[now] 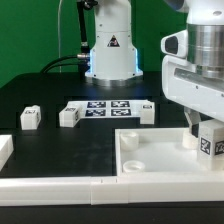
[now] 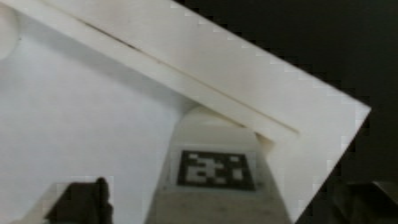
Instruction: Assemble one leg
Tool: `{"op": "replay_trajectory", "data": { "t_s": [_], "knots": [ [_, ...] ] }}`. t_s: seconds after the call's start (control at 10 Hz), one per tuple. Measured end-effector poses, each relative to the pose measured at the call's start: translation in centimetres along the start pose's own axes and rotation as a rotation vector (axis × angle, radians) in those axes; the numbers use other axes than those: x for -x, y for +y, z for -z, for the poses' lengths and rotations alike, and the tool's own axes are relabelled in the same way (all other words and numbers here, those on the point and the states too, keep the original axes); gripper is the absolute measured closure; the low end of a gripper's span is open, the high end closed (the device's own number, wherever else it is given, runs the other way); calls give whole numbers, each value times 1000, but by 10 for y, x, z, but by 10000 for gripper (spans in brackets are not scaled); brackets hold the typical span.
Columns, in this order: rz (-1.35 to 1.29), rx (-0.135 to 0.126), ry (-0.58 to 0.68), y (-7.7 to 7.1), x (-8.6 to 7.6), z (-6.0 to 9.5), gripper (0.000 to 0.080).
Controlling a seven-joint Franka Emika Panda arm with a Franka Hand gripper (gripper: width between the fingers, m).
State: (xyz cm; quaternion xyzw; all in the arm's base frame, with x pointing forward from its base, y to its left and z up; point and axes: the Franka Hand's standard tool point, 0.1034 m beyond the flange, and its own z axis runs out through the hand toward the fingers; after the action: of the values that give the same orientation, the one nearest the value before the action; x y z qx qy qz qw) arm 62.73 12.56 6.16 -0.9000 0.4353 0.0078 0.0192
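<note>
The open tool (image 1: 203, 138) hangs low around a leg on the panel (image 1: 140, 158), hemmed by the raised rim. Toward the exterior view's left, open worktop (image 1: 45, 95) lies between two loose legs (image 1: 30, 117) (image 1: 69, 115); the marker board (image 1: 108, 107) lies flat farther back.

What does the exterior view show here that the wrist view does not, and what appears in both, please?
Only the exterior view shows the wider scene: three loose legs on the black table, at and, the marker board between them, and the robot's base behind. Only the wrist view shows the standing leg's tag head-on, against the panel's slanting rim. Both share the gripper, the tagged leg between its fingers, and the white panel below.
</note>
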Motion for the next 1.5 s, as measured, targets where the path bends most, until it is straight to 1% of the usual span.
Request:
{"op": "replay_trajectory", "data": {
  "t_s": [0.2, 0.5, 0.6, 0.8, 0.9, 1.0, 1.1, 1.2, 1.3, 1.4, 1.5],
  "knots": [
    [307, 2, 0, 1, -1, 0, 152],
    [630, 19, 17, -1, 1, 2, 151],
    [694, 21, 19, -2, 2, 3, 151],
    [926, 32, 25, -2, -2, 4, 151],
    [1042, 37, 26, -2, -6, 5, 151],
    [1058, 39, 24, 0, -9, 5, 151],
    [1053, 39, 24, -1, -7, 4, 282],
    [1053, 39, 24, -1, -7, 4, 282],
    [1053, 39, 24, 0, -8, 4, 418],
    [1052, 39, 24, 0, -8, 4, 509],
    [1035, 38, 24, 0, -8, 4, 508]
  ]
}}
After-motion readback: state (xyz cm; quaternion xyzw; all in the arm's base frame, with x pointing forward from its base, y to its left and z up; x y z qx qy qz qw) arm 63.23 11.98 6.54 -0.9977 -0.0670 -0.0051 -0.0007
